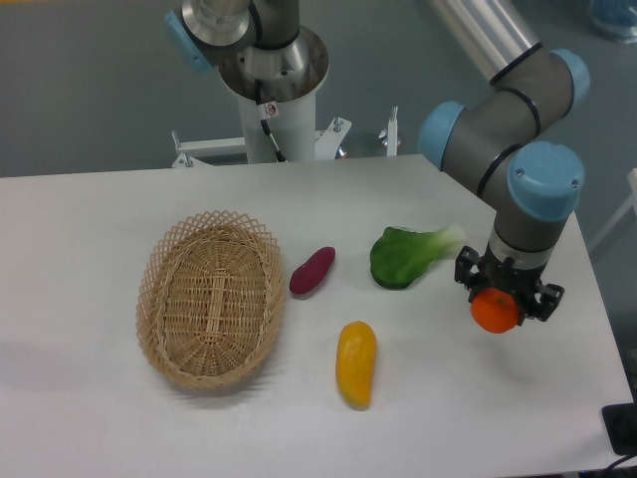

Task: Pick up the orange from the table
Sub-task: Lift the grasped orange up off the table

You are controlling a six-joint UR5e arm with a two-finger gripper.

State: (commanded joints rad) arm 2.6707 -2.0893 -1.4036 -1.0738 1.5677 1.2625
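Left to right we see a basket (210, 297), a yellow fruit (356, 362), then our gripper (505, 301) clamped around the orange (496, 313), round with no long axis, over the table (90, 219)'s right side, the arm's wrist pointing straight down.

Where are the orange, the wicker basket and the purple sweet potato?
orange (495, 313), fixed camera, front of its skin below the pincer.
wicker basket (159, 267), fixed camera, left rim.
purple sweet potato (312, 271), fixed camera, middle of its body.
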